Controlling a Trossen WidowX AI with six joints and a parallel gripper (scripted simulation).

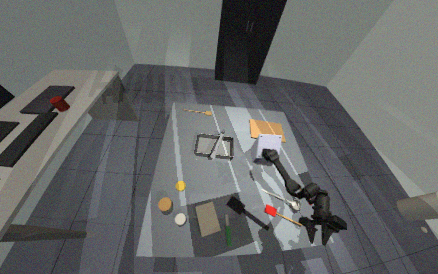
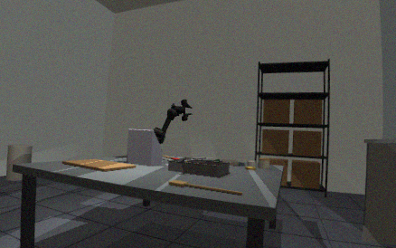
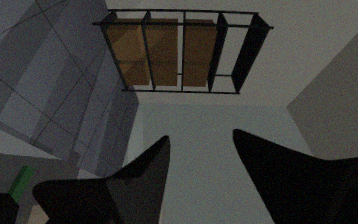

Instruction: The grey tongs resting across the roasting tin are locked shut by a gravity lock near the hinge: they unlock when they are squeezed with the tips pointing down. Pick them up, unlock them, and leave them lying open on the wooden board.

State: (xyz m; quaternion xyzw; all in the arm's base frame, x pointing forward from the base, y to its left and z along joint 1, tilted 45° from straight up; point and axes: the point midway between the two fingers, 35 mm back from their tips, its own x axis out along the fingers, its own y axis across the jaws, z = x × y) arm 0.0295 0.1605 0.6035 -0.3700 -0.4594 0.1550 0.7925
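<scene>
The gripper (image 1: 319, 243) (image 2: 191, 110) (image 3: 200, 137) is raised high above the level of the table (image 1: 200, 175) (image 2: 149, 186), with its two black fingers moderately apart and nothing between them. From where I stand, the grey tongs (image 1: 217, 146) are well apart from the hand, lying across the roasting tin (image 1: 198, 145) (image 2: 205, 168). The wooden board (image 1: 266, 129) (image 2: 99, 165) is also far from the hand, on the other side of the pale block (image 1: 270, 144) (image 2: 137, 147). Nearer to the hand in the view from above are the red-headed spatula (image 1: 270, 210) and the white ladle (image 1: 295, 204). In the wrist view, a green handle (image 1: 228, 236) (image 3: 22, 182) shows beside one finger, and a black shelf rack (image 2: 327, 136) (image 3: 185, 11) with brown cartons (image 2: 307, 142) (image 3: 165, 50) appears beyond the fingertips. The cartons' faces are too grainy for reading.
</scene>
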